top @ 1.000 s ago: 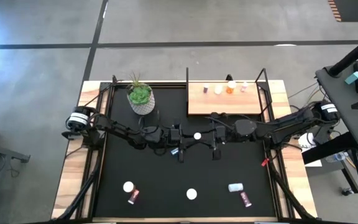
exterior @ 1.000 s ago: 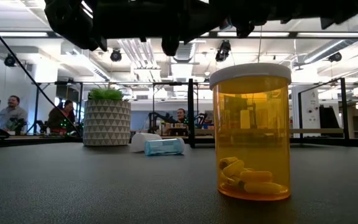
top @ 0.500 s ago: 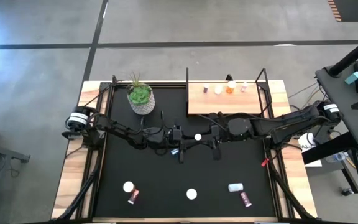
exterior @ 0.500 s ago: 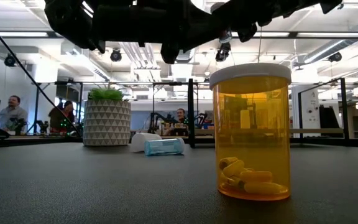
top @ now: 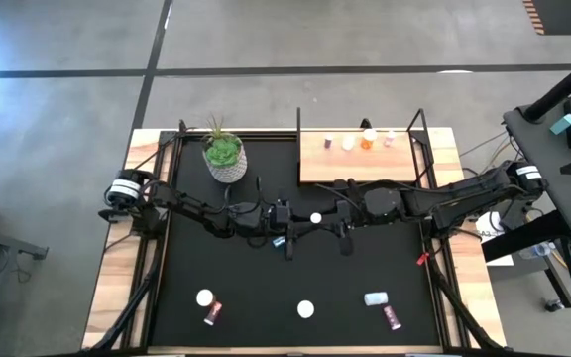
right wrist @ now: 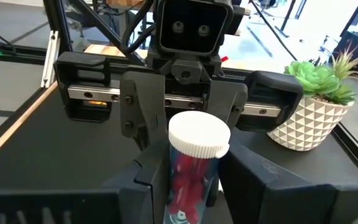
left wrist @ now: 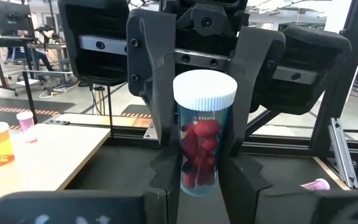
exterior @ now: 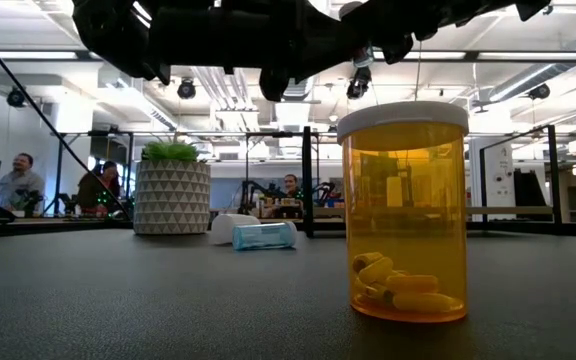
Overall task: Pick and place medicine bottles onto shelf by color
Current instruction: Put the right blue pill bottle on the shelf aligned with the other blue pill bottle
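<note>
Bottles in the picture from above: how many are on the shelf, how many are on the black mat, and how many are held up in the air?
Bottles on the shelf: 4
Bottles showing on the black mat: 6
Held bottle: 1
Total: 11

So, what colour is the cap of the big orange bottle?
White cap, seen best in the low view.

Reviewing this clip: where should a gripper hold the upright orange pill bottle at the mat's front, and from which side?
Probably the straight amber wall of the orange bottle, below its white cap, coming down from above with a finger either side. It stands upright on the mat with open space around it. Left gripper and right gripper are both shut on the red-pill bottle.
</note>
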Motion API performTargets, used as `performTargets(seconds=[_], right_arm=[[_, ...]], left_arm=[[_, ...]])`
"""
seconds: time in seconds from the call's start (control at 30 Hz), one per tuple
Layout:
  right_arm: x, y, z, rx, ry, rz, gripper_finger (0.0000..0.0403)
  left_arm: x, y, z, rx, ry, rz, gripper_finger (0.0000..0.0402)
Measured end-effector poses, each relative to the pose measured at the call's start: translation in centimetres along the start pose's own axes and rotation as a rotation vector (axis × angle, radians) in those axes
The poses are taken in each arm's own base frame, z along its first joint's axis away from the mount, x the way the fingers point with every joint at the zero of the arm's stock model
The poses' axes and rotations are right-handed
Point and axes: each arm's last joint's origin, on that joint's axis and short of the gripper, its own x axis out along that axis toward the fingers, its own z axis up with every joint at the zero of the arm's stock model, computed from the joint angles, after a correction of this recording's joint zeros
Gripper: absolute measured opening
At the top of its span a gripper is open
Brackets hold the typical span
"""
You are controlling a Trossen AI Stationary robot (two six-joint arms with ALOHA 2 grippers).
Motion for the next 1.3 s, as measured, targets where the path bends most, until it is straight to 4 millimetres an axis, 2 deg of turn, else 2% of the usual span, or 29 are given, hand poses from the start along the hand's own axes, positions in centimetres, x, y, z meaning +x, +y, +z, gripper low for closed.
performTargets(seconds=[0.17, 0.47, 0.63, 0.93, 1.3], right_arm=[[0.0, 0.0, 0.0, 0.026, 0.001, -0.001, 0.0116], [0.0, -0.1, 0.5, 0.017, -0.007, -0.014, 0.0201], [-0.5, -0.2, 1.2, -0.006, -0.005, -0.012, 0.0228], [-1.1, -0.3, 1.7, 0.008, -0.026, -0.006, 0.0225], [-1.3, -0.4, 2.0, 0.019, -0.054, -0.033, 0.0224]], left_arm=[[0.0, 0.0, 0.1, 0.000, -0.003, 0.005, 0.0070], [0.2, 0.4, 0.3, -0.001, -0.015, 0.026, 0.0070], [0.3, 0.6, 0.6, -0.003, -0.032, 0.035, 0.0070], [0.6, 1.5, 1.0, -0.006, -0.060, 0.063, 0.0070], [0.6, 1.6, 1.1, -0.007, -0.064, 0.063, 0.0070]])
